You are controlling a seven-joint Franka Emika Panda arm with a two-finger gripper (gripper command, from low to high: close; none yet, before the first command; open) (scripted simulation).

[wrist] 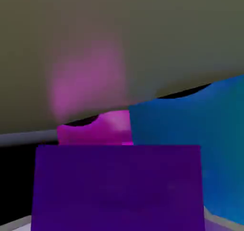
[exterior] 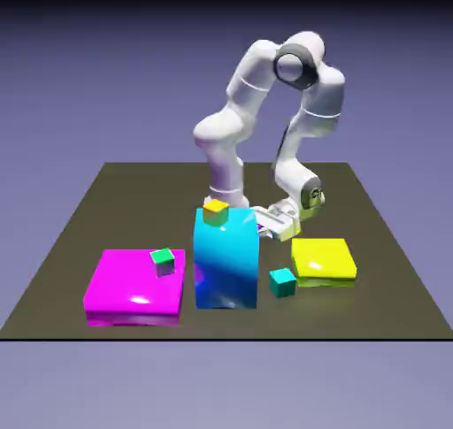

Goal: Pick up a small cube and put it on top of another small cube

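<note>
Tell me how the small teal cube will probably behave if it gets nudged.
The small teal cube will probably slide rather than roll, given its flat faces and square edges. It seems unlikely to tip, being about as tall as it is wide. Its crisp corners suggest something stiff that should keep its shape.

A dark tabletop [exterior: 292, 317] lies before a plain blue-violet backdrop [exterior: 80, 73].

Four small cubes were present: one green [exterior: 163, 262], one orange-yellow [exterior: 216, 212], one teal [exterior: 282, 282] and one purple [wrist: 118, 188]. Three larger coloured blocks were shown: one magenta [exterior: 135, 286], one blue [exterior: 226, 264] and one yellow [exterior: 324, 261]. The surface [exterior: 221, 325] numbered one, as did the white robot arm [exterior: 257, 69], which carried a single gripper [exterior: 262, 225].
</note>
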